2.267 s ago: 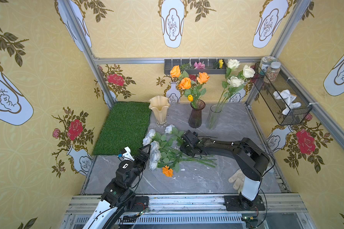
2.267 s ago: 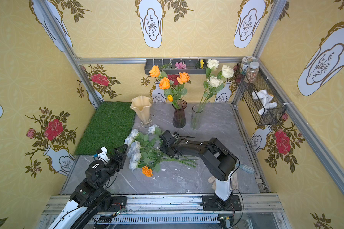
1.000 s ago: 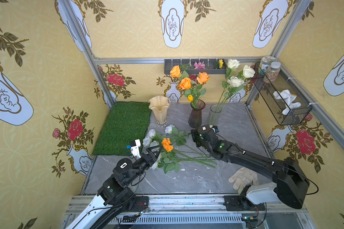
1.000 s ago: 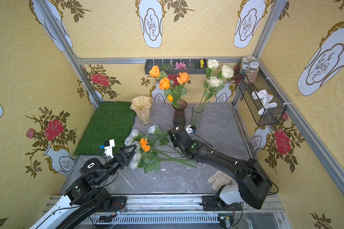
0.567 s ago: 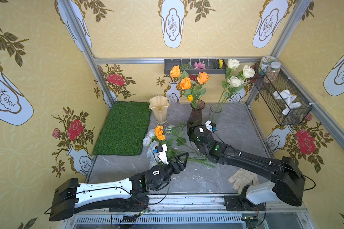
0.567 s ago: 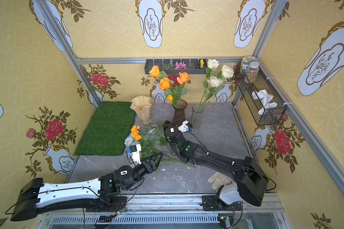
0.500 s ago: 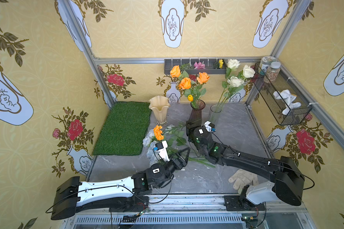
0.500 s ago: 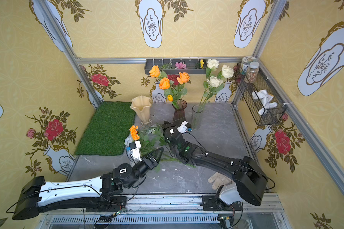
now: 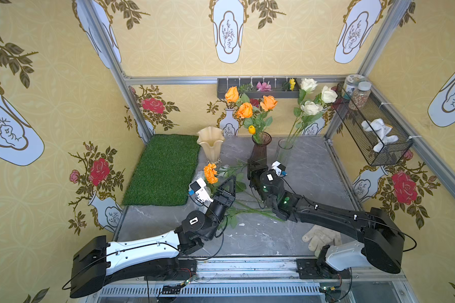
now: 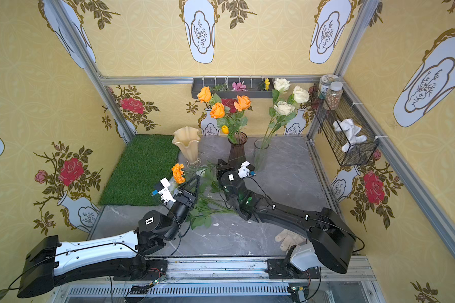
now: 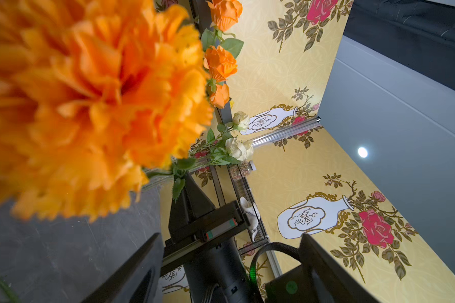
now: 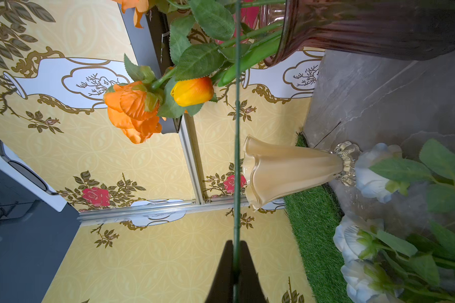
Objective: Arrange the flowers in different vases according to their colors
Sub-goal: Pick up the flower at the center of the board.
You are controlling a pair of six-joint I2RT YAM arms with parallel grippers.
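Note:
My right gripper [image 12: 237, 245] is shut on the thin green stem [image 12: 236, 157] of an orange marigold [image 9: 210, 173], which it holds off the table just in front of the dark purple vase [image 9: 259, 149]. That vase holds orange roses [image 9: 244, 110] and a small yellow tulip [image 9: 251, 129]. My left gripper [image 9: 220, 187] stands open right below the marigold [image 11: 84, 105], which fills the left wrist view. The cream-amber vase [image 9: 211, 143] is empty. Cream-white roses [image 9: 310, 107] stand in the clear cylinder vase [image 9: 283, 152]. Pale blue-white roses [image 12: 373, 170] lie by the amber vase's foot.
Leafy green stems [image 9: 247, 210] lie across the marble between both arms. A green turf mat [image 9: 166, 168] covers the back left. A work glove [image 9: 321, 237] lies front right. A wire basket [image 9: 373, 126] with jars hangs on the right wall, and a shelf [image 9: 258, 89] on the back wall.
The right gripper has carried the marigold up and back toward the purple vase. The left arm has swung in from the left to just under the bloom.

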